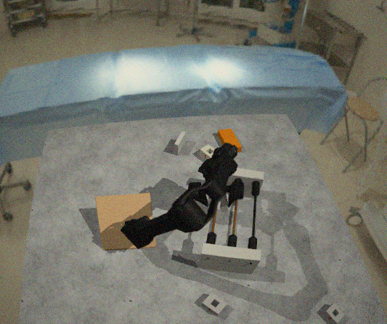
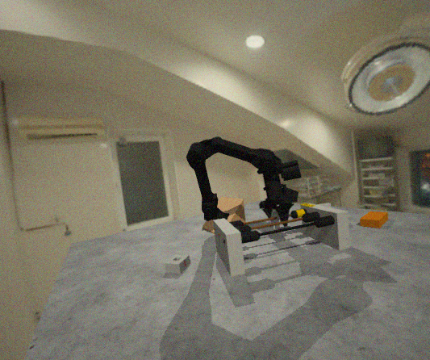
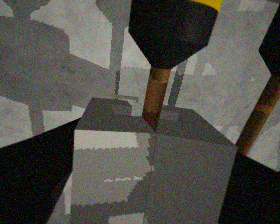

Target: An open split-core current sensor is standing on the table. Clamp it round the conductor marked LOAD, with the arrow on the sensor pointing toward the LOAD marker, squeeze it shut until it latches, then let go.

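Note:
The grey split-core sensor (image 3: 191,165) fills the lower middle of the wrist view. Its two halves meet along a seam, with a copper conductor (image 3: 156,95) (image 2: 257,221) running in between them. That conductor's black end holder (image 3: 173,30) has a yellow band (image 3: 210,5). My gripper (image 3: 141,129) (image 2: 277,219) (image 1: 215,203) is shut on the sensor, one black finger on each side, at the outermost copper conductor near the far block. The sensor is mostly hidden in the top and exterior views. I cannot read its arrow or any LOAD lettering, nor tell whether the latch has caught.
A second copper conductor (image 1: 235,218) (image 3: 263,112) runs close beside the right finger, with a black one (image 1: 254,218) beyond. Pale blocks (image 1: 231,250) (image 2: 343,228) hold the ends. A wooden block (image 1: 123,207), an orange block (image 1: 229,139) and several small pale pieces stand around.

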You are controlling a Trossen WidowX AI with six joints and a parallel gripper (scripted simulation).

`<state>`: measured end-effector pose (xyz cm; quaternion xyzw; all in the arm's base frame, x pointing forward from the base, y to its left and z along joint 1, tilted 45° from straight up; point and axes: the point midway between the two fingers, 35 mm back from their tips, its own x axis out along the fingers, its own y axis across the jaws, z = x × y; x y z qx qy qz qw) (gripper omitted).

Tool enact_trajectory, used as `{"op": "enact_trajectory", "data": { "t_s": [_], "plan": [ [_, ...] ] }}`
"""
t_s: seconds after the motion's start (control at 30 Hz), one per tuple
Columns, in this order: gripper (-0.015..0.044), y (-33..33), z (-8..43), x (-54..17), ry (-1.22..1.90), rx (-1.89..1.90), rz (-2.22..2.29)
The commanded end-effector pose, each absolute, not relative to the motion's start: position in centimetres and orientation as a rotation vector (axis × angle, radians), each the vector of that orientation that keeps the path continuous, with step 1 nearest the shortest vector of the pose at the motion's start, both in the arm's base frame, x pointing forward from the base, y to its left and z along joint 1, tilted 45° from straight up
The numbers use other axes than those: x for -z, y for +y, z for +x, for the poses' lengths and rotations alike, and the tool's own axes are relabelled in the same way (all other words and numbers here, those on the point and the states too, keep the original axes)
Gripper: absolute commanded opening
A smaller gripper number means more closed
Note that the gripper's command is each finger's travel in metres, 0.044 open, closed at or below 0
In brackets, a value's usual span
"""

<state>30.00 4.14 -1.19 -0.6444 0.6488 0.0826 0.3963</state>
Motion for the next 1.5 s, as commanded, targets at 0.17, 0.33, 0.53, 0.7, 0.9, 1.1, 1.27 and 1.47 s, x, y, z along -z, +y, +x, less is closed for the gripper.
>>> {"op": "enact_trajectory", "data": {
  "t_s": [0.17,0.33,0.53,0.7,0.9,1.1,1.27,1.47],
  "plan": [
    [0.0184,4.1,30.0,1.2,1.644,-0.209,-1.633],
    [0.0315,4.1,30.0,1.2,1.644,-0.209,-1.633],
    [0.044,4.9,29.9,0.8,1.684,-0.248,-1.581],
    [0.044,6.2,29.6,-0.1,1.758,-0.306,-1.486],
    [0.044,5.8,29.7,0.4,1.762,-0.309,-1.482],
    [0.044,5.1,29.7,1.1,1.769,-0.313,-1.475],
    [0.044,4.6,29.7,1.7,1.775,-0.316,-1.469],
    [0.044,3.9,29.7,2.4,1.781,-0.32,-1.462]
  ]
}}
